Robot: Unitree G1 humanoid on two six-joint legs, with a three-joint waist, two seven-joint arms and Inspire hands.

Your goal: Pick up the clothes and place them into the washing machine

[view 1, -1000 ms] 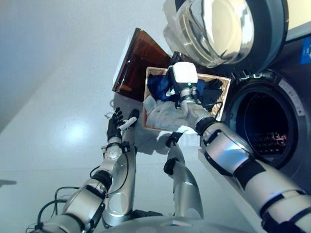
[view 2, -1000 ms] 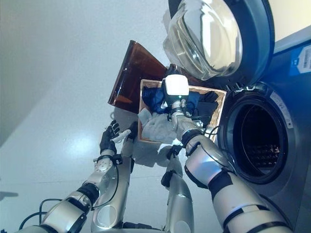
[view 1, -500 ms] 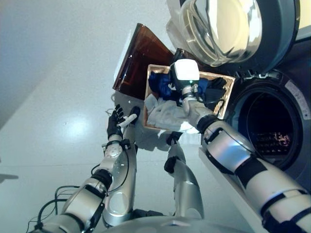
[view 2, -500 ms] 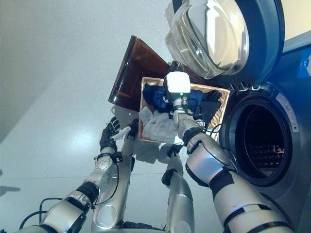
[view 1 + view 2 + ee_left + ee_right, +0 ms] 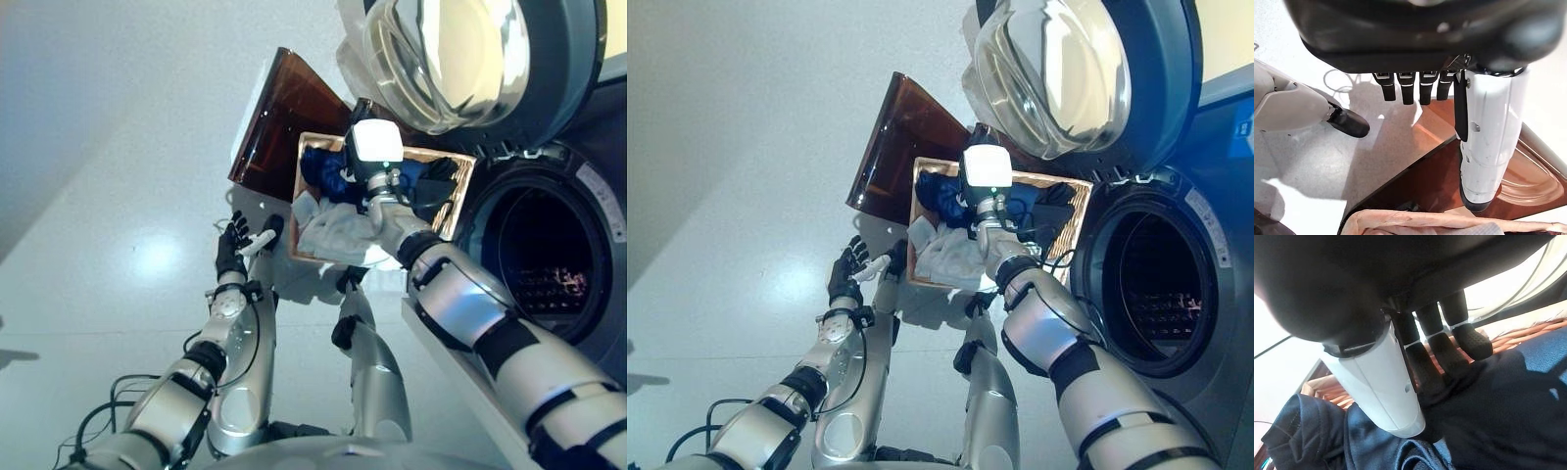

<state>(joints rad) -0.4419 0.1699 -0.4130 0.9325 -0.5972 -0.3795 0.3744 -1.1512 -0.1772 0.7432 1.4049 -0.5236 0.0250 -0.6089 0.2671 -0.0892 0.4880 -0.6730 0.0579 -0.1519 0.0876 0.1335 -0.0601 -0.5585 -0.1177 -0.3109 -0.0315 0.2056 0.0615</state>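
Observation:
The wicker basket (image 5: 297,201) rests on the dark brown box (image 5: 279,117) beside the washing machine. It holds blue clothes (image 5: 321,168), a pale grey cloth (image 5: 333,235) and a black garment (image 5: 438,181). My right hand (image 5: 1442,357) reaches down into the basket. Its fingers are fairly straight, and the fingertips press into dark blue cloth (image 5: 1498,396) beside the white-covered thumb (image 5: 1386,382). My left hand (image 5: 231,250) is open and empty. It hovers over the floor just left of the basket, with its thumb (image 5: 1486,147) pointing at the rim (image 5: 1415,218).
The washing machine's drum opening (image 5: 544,259) gapes at the right, dark inside. Its round glass door (image 5: 460,59) is swung open above the basket. Pale floor (image 5: 118,196) lies to the left.
The whole picture has shifted a little, so the camera moved. My right hand stays down among the clothes in the basket. My left hand has hardly moved.

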